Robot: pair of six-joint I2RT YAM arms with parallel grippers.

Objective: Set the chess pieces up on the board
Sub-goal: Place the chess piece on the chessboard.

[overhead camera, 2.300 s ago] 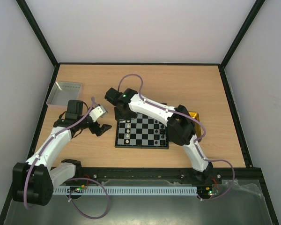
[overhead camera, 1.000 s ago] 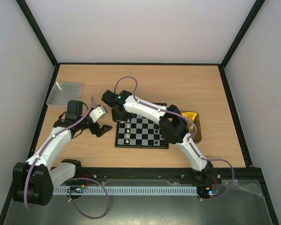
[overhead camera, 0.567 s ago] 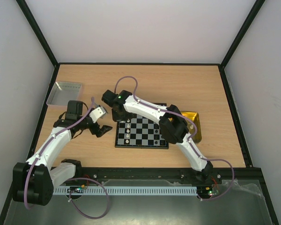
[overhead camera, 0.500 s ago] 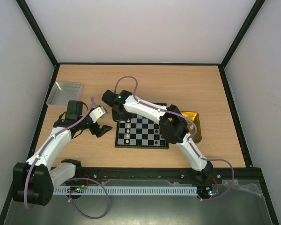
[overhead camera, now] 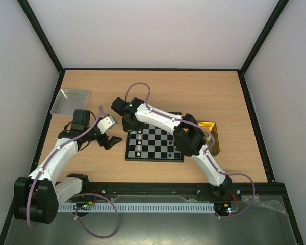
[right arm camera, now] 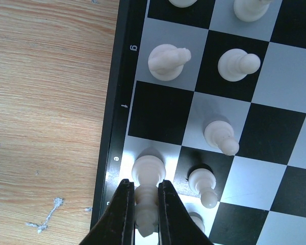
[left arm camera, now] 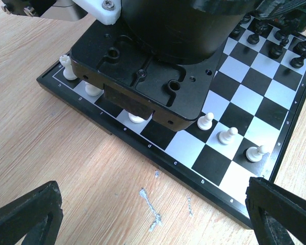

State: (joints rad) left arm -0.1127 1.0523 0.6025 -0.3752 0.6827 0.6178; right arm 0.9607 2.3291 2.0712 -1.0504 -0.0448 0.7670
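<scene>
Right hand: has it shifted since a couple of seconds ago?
Yes. The right hand, gripping a white piece, moved slightly left toward the board's left edge.

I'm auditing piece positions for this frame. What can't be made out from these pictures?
- Right wrist: the right end effector flanks the white piece, hiding its sides; the bottom edge cuts off pieces below.
- Left wrist: that end effector's body covers several white-side squares; pieces beneath only peek out.
- Top external: the right arm hides the board's far-left corner and part of the yellow tray; chess pieces too small to identify.
</scene>
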